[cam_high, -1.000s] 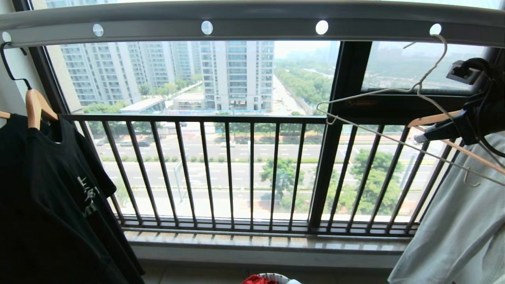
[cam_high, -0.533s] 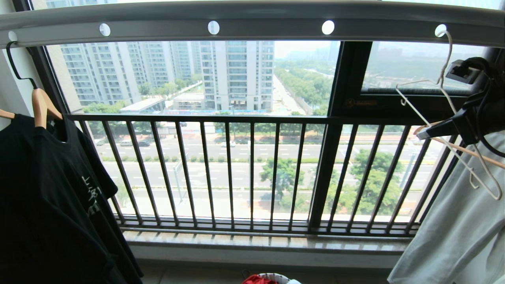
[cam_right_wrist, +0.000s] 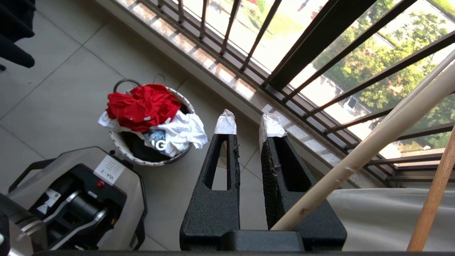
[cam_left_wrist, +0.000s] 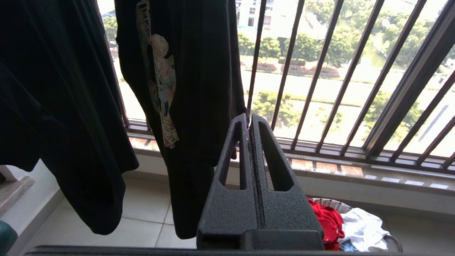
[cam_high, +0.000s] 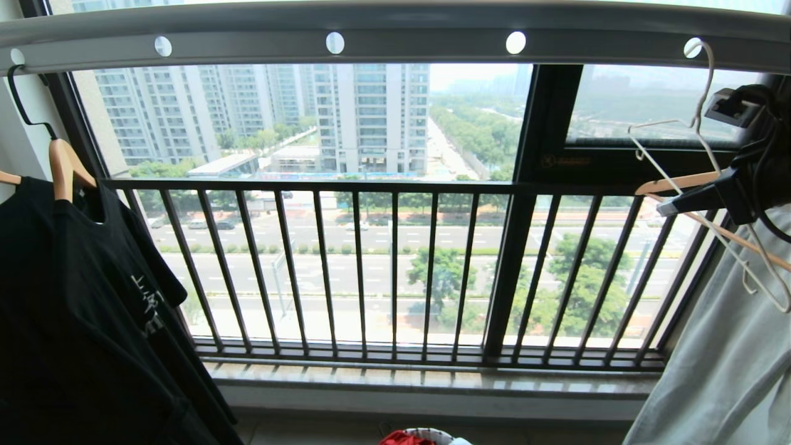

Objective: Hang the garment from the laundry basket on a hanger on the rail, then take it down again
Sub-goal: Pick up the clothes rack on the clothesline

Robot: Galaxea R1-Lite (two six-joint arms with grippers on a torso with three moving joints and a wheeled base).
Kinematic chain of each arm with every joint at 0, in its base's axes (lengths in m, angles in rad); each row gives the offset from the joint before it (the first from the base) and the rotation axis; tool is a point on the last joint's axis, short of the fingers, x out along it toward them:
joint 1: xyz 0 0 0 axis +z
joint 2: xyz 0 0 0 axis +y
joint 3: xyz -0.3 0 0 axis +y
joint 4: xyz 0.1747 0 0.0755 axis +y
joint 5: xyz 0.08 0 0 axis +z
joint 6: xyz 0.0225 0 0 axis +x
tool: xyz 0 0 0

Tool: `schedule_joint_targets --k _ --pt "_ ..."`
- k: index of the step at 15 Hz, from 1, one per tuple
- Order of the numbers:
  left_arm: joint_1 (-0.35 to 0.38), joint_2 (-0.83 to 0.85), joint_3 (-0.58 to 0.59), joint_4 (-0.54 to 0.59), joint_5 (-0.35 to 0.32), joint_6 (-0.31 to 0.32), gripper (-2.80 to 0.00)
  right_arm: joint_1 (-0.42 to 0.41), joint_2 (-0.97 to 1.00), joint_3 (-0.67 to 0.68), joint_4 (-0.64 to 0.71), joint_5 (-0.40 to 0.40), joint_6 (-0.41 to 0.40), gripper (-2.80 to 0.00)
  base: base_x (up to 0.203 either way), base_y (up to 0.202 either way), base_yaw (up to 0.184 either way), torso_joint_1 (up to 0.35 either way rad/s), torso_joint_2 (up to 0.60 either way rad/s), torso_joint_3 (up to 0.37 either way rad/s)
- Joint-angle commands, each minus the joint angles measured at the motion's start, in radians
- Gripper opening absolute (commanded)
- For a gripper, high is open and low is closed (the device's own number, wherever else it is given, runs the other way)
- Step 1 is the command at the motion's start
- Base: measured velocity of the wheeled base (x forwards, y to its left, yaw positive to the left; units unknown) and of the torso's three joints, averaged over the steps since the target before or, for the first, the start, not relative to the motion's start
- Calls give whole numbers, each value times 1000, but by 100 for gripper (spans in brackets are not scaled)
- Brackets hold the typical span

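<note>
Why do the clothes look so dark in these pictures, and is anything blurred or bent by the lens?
Head view: bright daylight behind the window backlights the black T-shirt into near silhouette, and the rail bows, a wide-lens curve. Left wrist view: the same backlight, black fabric almost featureless, the shut left pincer sharp. Right wrist view: evenly lit floor, red garment vivid, nothing noticeably blurred.

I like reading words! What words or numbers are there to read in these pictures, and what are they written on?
"VIA - 2", roughly, on the white label on the grey machine; small, so not certain.
"G", large and white, on the white shirt in the laundry basket; the smaller line above it is partly hidden and unreadable.
Pale characters on the black T-shirt: too blurred to read.
Gold mark on the window frame: too small to read.
</note>
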Motion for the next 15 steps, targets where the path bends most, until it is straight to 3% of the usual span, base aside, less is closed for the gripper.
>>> schedule_joint_targets --k 1,15 --pt "0 1 0 0 1 -1 -280 0 -28 13 4 7 -3 -280 0 0 0 0 0 0" --pt "0 1 0 0 1 -1 -280 19 -179 125 4 99 -1 -280 0 0 0 0 0 0"
